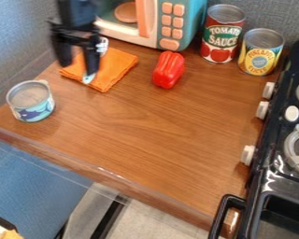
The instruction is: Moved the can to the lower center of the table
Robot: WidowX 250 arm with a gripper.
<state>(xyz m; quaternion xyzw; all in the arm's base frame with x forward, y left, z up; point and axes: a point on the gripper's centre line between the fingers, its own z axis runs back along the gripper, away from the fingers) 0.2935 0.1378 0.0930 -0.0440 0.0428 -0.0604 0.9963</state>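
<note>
Black stove handle at five o'clock; blue can at nine, its move toward six seemingly all ahead; my gripper hangs wide at eleven.

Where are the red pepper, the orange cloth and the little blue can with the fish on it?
Red pepper [169,70]: camera view, middle of its body.
Orange cloth [119,62]: camera view, its right part.
Blue can [36,110]: camera view, front of its label.

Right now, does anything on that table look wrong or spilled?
Nothing looks spilled or damaged. The small can stands upright at the left, and the red pepper looks whole. At most, the orange cloth lies askew, partly behind the claw.
</note>
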